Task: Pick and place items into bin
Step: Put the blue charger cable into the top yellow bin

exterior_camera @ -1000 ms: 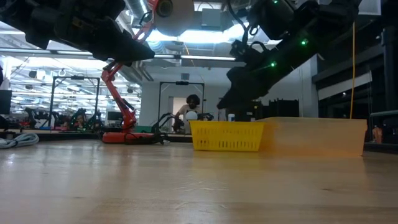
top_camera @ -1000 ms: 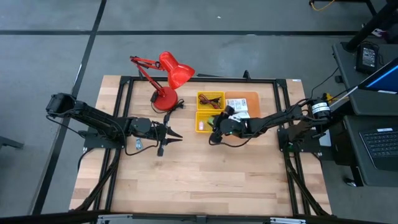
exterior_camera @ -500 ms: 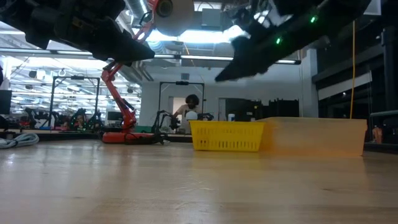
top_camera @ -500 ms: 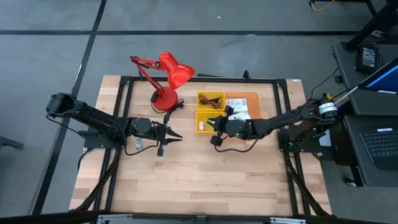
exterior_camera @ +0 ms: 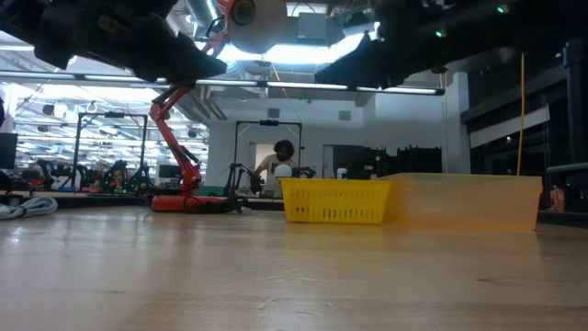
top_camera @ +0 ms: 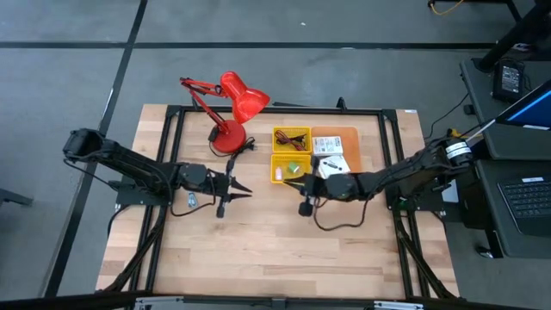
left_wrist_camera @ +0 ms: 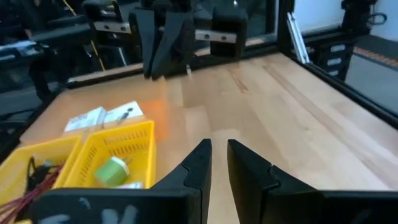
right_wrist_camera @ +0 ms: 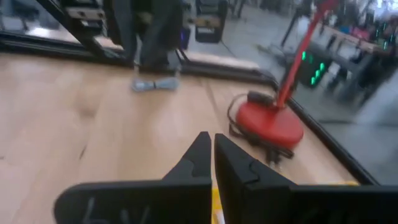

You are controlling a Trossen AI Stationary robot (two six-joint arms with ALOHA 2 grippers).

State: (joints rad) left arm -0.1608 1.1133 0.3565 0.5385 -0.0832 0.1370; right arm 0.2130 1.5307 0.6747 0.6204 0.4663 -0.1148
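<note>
Two yellow bins (top_camera: pixel 291 153) stand one behind the other at the table's far middle. The far one holds maroon cords (left_wrist_camera: pixel 30 180), the near one a small green piece (left_wrist_camera: pixel 112 169). White printed packets (top_camera: pixel 331 146) lie on an orange tray (top_camera: pixel 344 134) to their right. My right gripper (top_camera: pixel 291 179) hovers shut and empty just in front of the near bin; its fingers meet in the right wrist view (right_wrist_camera: pixel 212 142). My left gripper (top_camera: pixel 243 184) hangs left of the bins, pointing at them, with a narrow gap (left_wrist_camera: pixel 217 155) and nothing in it.
A red desk lamp (top_camera: pixel 231 110) stands left of the bins at the far edge. A small grey piece (top_camera: pixel 191 200) lies on the table under the left arm. A black cable (top_camera: pixel 331 222) droops from the right arm. Bare wood spreads toward the near edge.
My right gripper has risen from over the near bin and tipped from slanting down to about level. It has drawn back a little toward the table's near edge.
</note>
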